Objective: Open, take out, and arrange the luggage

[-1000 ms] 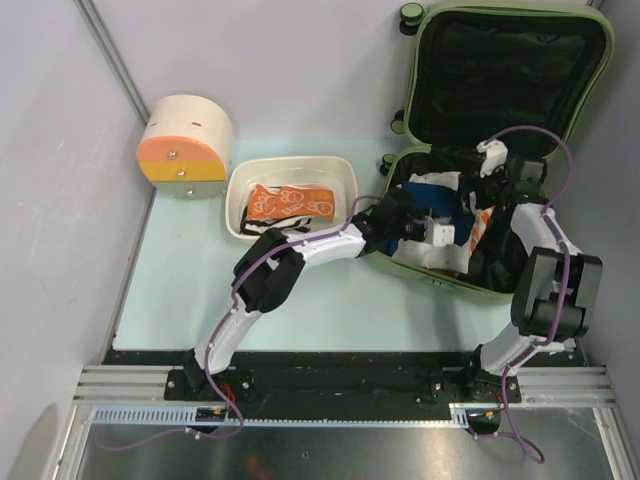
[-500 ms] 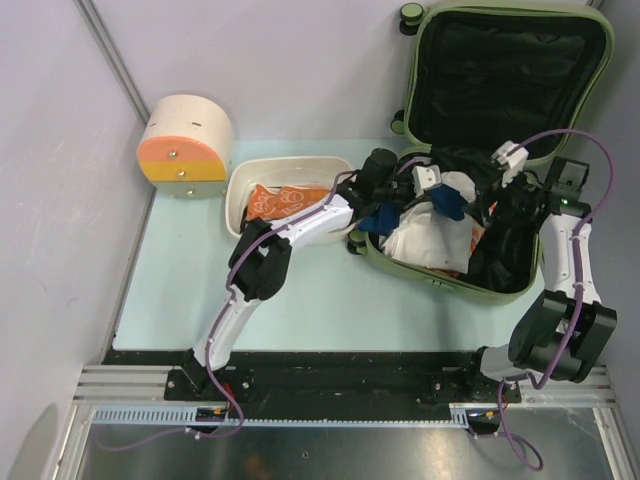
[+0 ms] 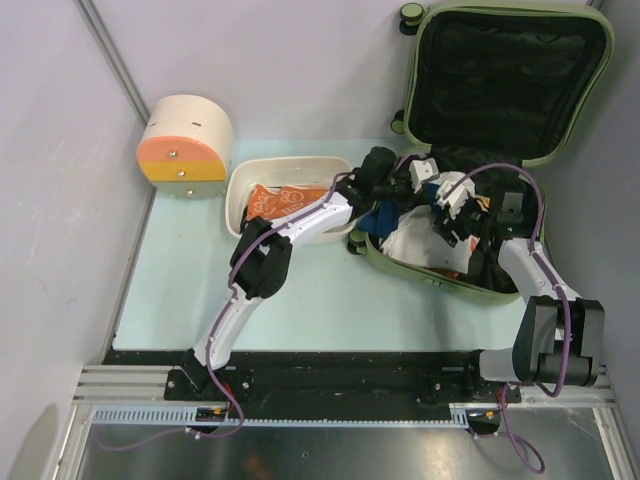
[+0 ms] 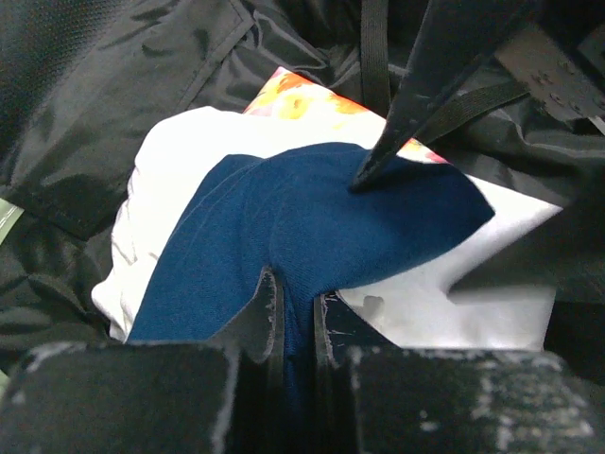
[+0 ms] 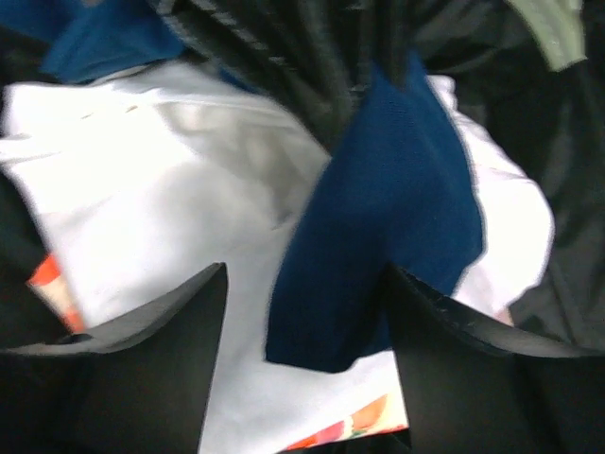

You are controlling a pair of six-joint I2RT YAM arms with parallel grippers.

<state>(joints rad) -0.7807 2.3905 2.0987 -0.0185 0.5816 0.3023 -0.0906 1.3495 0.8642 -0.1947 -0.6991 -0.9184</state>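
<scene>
The olive-green luggage (image 3: 510, 80) lies open at the back right, its black-lined lid standing up. In its lower half is a pile of clothes: a dark blue cloth (image 3: 385, 218) over a white one (image 3: 415, 242). My left gripper (image 3: 403, 190) is at the pile's left side, shut on a fold of the blue cloth (image 4: 312, 218); in the left wrist view the jaws (image 4: 295, 307) pinch it. My right gripper (image 3: 448, 205) hovers open just over the pile. The blue cloth (image 5: 397, 208) and white cloth (image 5: 170, 189) lie between its spread fingers (image 5: 304, 274).
A white tub (image 3: 240, 195) holding an orange patterned cloth (image 3: 285, 200) stands left of the suitcase. A round cream drawer box (image 3: 185, 140) with an orange front stands at the back left. A floral-printed item (image 4: 302, 95) peeks from under the white cloth.
My left gripper closed on the blue cloth and rose a little. My right gripper swung from the back right of the case down over the clothes.
</scene>
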